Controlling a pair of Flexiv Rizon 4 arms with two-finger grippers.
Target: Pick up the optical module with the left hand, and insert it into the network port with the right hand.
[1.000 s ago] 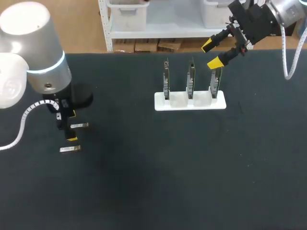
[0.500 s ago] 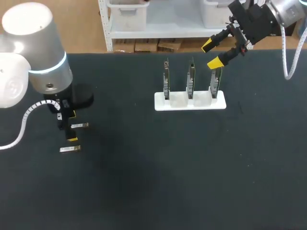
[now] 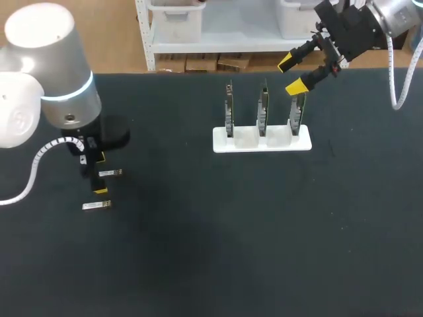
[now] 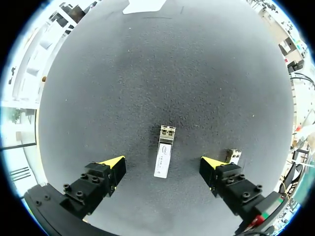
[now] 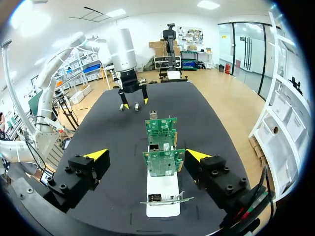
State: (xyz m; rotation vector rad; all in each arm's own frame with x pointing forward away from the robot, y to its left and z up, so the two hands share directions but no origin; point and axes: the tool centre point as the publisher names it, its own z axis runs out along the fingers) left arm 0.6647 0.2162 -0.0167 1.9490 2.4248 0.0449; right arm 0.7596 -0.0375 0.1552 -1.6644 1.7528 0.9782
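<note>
Left tool (image 4: 162,162) spread astride optical module (image 4: 165,158), lying flat, long axis running left to right, right tool (image 5: 146,154) spread

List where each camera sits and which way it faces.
Head view: above and behind, looking down on the table; left arm and right arm show.
Left wrist view: looks down past the open left end effector at an optical module.
Right wrist view: looks past the right end effector over the board holder.
Shared: head and right wrist both show that holder.
</note>
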